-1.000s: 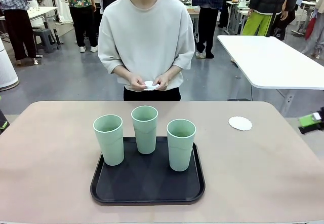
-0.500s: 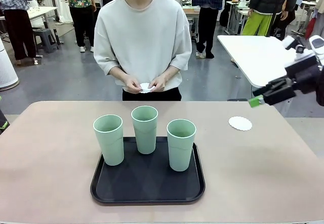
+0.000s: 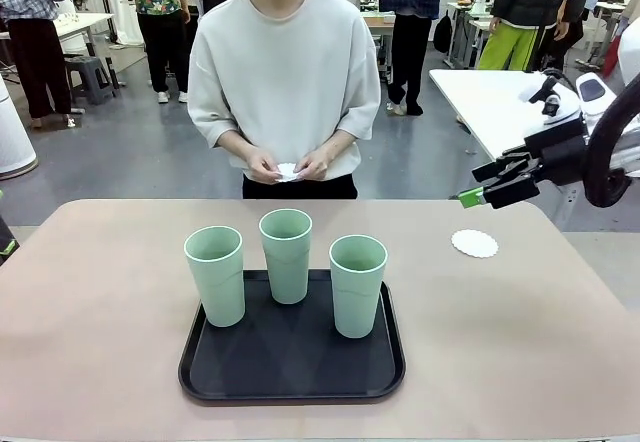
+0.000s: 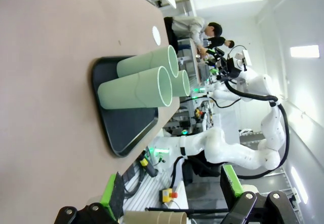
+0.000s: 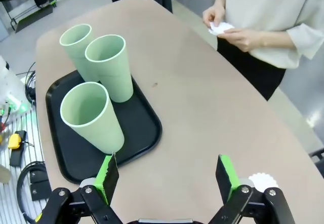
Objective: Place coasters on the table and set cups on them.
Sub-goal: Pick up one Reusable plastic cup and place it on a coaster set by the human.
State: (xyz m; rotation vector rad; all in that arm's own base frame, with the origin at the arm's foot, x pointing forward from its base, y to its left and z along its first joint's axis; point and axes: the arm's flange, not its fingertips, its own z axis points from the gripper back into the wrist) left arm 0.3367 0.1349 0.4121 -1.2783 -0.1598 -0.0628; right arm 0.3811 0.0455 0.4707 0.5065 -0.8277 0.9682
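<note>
The front view shows the three cups upright on a black tray in the middle of the surface. One coaster lies flat on the bare surface to the right of the tray, well apart from it. At the far edge a person holds both hands together at the waist, pinching something small, white and scalloped. It looks like more coasters, though I cannot tell how many. The right gripper hangs in the air over the far right of the surface, above the lying coaster, with its jaws apart and empty.

The right wrist view looks down into the cups' mouths, which the front view shows only in part, and all three are empty. Here the lying coaster sits partly hidden behind one green-padded finger.

The left wrist view is rolled sideways. The left gripper stands wide open, holding nothing. Beyond it the cups overlap one another on the tray, and the coaster shows as a small white spot past them.
</note>
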